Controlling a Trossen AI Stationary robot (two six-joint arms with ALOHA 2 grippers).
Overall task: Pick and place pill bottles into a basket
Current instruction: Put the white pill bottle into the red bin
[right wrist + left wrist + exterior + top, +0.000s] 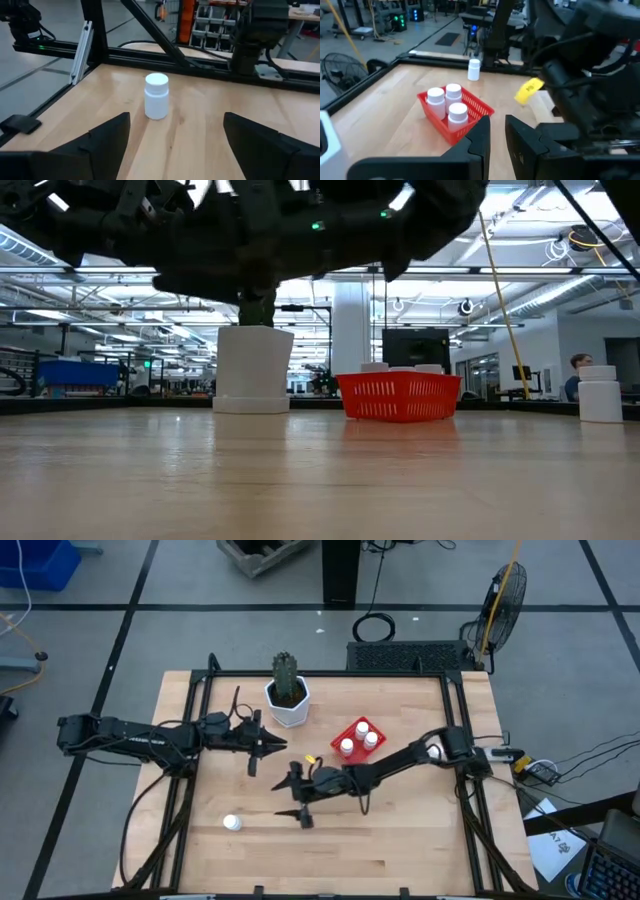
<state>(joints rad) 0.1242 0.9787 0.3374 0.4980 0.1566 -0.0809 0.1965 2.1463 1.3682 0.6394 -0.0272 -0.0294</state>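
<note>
Basket (358, 738), red, right of cactus pot (288, 703), holds three pill bottles (448, 101); fourth bottle (231, 823) upright on table (420, 830) near left front; right gripper (296, 798) fingers wide apart, empty, facing it; left gripper (272, 746) fingers nearly together, empty

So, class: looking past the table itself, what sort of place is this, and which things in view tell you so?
Probably a robotics lab or workshop in a large industrial hall: a wooden table with a dark metal frame holds the robot arms, exposed pipework and strip lights run along the ceiling, and a floor fan stands nearby.
</note>
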